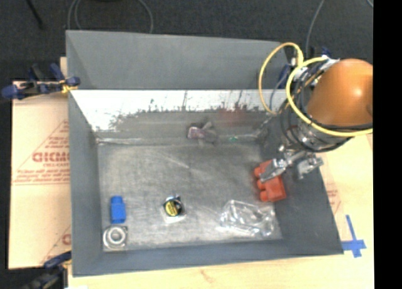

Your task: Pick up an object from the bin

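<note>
**Tool at the red block**

Far left of the crumpled clear plastic wrapper (248,218) lie a blue rectangular block (117,208) and a silver metal ring (115,237), with a yellow-and-black disc (173,207) nearer. Just up-right of the wrapper sits a red plastic block (272,190). The tool (284,167) overlaps its top, and I cannot tell how wide it stands.

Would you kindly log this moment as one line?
gripper: right side of bin | at: red block | grasp: unclear | elsewhere: blue block, clear wrapper
</note>
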### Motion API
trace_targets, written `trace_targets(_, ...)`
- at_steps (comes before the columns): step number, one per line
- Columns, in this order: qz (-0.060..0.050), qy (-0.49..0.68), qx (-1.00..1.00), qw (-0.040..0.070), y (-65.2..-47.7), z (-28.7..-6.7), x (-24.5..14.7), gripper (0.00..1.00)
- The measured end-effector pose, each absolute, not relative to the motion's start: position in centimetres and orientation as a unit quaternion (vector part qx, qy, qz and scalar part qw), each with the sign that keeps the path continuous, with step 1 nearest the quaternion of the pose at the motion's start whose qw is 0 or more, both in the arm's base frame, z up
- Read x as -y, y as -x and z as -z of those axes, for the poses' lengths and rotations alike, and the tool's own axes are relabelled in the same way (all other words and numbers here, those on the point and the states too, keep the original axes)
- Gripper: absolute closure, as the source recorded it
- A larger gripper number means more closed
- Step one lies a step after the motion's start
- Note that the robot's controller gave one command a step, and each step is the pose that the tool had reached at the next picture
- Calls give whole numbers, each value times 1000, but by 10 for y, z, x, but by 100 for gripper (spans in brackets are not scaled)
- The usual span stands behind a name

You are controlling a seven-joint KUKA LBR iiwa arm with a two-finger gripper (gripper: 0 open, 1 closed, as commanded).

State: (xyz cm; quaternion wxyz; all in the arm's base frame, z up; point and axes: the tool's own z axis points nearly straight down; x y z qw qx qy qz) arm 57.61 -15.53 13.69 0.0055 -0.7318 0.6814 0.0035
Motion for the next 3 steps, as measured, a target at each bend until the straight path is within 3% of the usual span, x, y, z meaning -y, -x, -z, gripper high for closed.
trace_targets(1, -4, 718, -696, 15, -578, -88, 143, 0)
trace_targets(2, -8, 717, -697, 17, -577, -87, 139, 100)
trace_targets(3, 4, 722, -692, 3, -574, -255, 141, 100)
